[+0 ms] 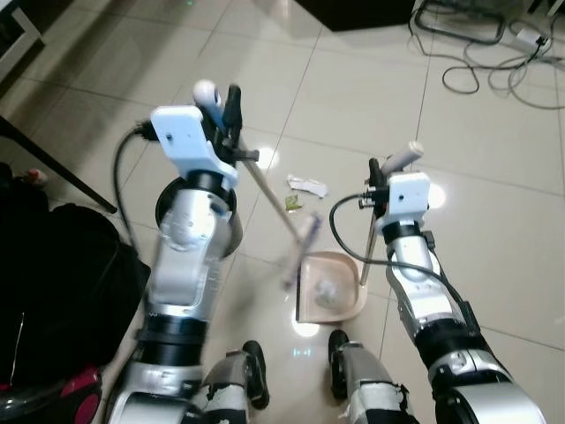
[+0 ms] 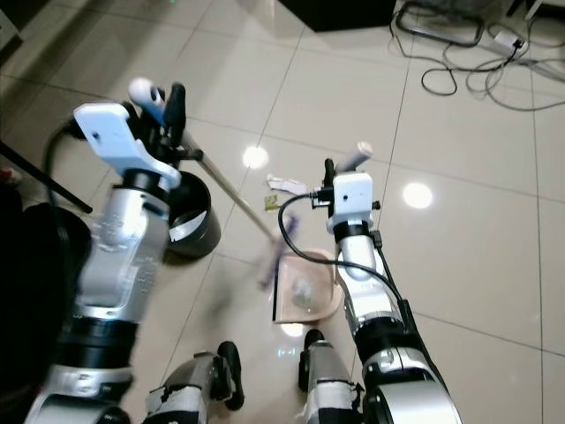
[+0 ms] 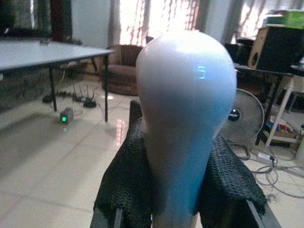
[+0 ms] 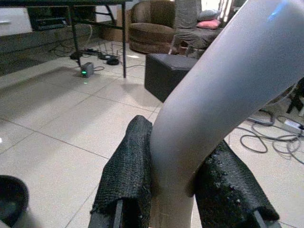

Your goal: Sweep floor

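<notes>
The broom (image 1: pixel 281 221) slants across the tiled floor (image 1: pixel 494 221) in front of the robot's feet, its blurred brush end (image 1: pixel 300 252) at the open mouth of the pink dustpan (image 1: pixel 331 287). Its rounded white handle top (image 1: pixel 205 91) sits in the left pincer (image 1: pixel 221 110), raised high on the robot's left; in the left wrist view the two black fingers (image 3: pixel 126 185) press against both sides of the pale handle, closed around it. The dustpan lies flat on the floor just ahead of the feet with a small heap of pale debris inside. Its upright pale handle (image 1: pixel 388 190) is gripped by the right pincer (image 1: pixel 378 172), whose fingers (image 4: pixel 128 171) close on either side of the curved tube in the right wrist view.

Just beyond the dustpan, scraps of white paper (image 1: pixel 305 185) and a small yellowish bit (image 1: pixel 292 202) lie on the tiles. A dark round bin (image 2: pixel 192 221) stands beside the left arm. A black bag (image 1: pixel 62 283) rests at the floor's left edge, and grey cables (image 1: pixel 481 66) trail near the far right corner.
</notes>
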Controlling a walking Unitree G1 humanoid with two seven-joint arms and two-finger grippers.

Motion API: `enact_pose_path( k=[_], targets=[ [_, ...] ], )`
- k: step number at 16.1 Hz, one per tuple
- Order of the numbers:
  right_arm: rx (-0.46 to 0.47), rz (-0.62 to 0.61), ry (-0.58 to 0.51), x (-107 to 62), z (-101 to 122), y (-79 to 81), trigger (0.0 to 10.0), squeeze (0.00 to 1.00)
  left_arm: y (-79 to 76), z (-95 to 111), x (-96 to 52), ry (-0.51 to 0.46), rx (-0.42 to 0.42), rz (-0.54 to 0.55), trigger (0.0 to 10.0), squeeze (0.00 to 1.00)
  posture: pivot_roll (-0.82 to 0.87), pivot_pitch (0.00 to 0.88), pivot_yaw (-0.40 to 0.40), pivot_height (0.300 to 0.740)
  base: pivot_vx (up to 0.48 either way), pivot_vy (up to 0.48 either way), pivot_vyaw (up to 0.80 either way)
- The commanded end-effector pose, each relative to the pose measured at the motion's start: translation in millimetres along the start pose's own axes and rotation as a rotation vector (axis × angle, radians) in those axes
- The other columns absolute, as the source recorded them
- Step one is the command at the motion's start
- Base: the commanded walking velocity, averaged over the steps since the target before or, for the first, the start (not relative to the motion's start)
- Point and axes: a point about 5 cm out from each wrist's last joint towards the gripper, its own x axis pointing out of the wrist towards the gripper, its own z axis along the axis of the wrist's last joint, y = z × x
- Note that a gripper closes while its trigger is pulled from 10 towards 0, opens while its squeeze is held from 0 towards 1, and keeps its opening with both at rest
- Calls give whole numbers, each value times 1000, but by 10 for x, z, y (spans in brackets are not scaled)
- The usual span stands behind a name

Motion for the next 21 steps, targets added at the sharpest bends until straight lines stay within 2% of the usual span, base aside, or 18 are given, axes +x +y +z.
enact_pose_path(
  k=[1, 4, 6, 7, 10, 12, 13, 14, 16, 18, 20, 21],
  targets=[
    [44, 8, 28, -75, -58, 23, 10000, 0, 51, 80, -17, -17, 22, -22, 10000, 0, -23, 188, 49, 740, 0, 0, 0],
    [125, -8, -11, -165, -14, -60, 10000, 0, 319, 166, -66, -1, 100, -15, 10000, 0, -22, 139, 57, 740, 0, 0, 0],
    [148, -17, -23, -226, -12, -114, 10000, 0, 401, 150, -155, 32, 135, -52, 10000, 0, -19, 119, 62, 740, 0, 0, 0],
    [170, -38, -27, -273, -11, -175, 10000, 0, 465, 130, -245, 63, 165, -74, 10000, 0, -17, 111, 64, 740, 0, 0, 0],
    [199, -65, -40, -320, 24, -281, 10000, 0, 575, 162, -337, 79, 219, -73, 10000, 0, -11, 94, 60, 740, 0, 0, 0],
    [212, -40, -51, -357, 105, -348, 10000, 0, 702, 215, -421, 97, 269, -74, 10000, 0, -3, 81, 49, 740, 0, 0, 0],
    [214, -36, -53, -360, 136, -373, 10000, 0, 716, 208, -454, 110, 268, -83, 10000, 0, -1, 78, 48, 740, 0, 0, 0],
    [221, -14, -85, -320, 316, -431, 10000, 0, 748, 153, -583, 163, 274, -105, 10000, 0, -9, 75, 52, 740, 0, 0, 0],
    [227, 10, -82, -250, 499, -474, 10000, 0, 779, 47, -712, 238, 287, -109, 10000, 0, -12, 73, 51, 740, 0, 0, 0],
    [350, -4, -100, -135, 823, -538, 10000, 0, 775, -176, -849, 352, 294, -66, 10000, 0, -18, 67, 52, 740, 0, 0, 0],
    [373, 11, -130, -103, 1004, -553, 10000, 0, 734, -250, -905, 382, 285, -53, 10000, 0, -31, 61, 61, 740, 0, 0, 0],
    [395, 31, -148, -85, 1178, -567, 10000, 0, 706, -297, -967, 400, 284, -42, 10000, 0, -31, 60, 62, 740, 0, 0, 0]
  ],
)
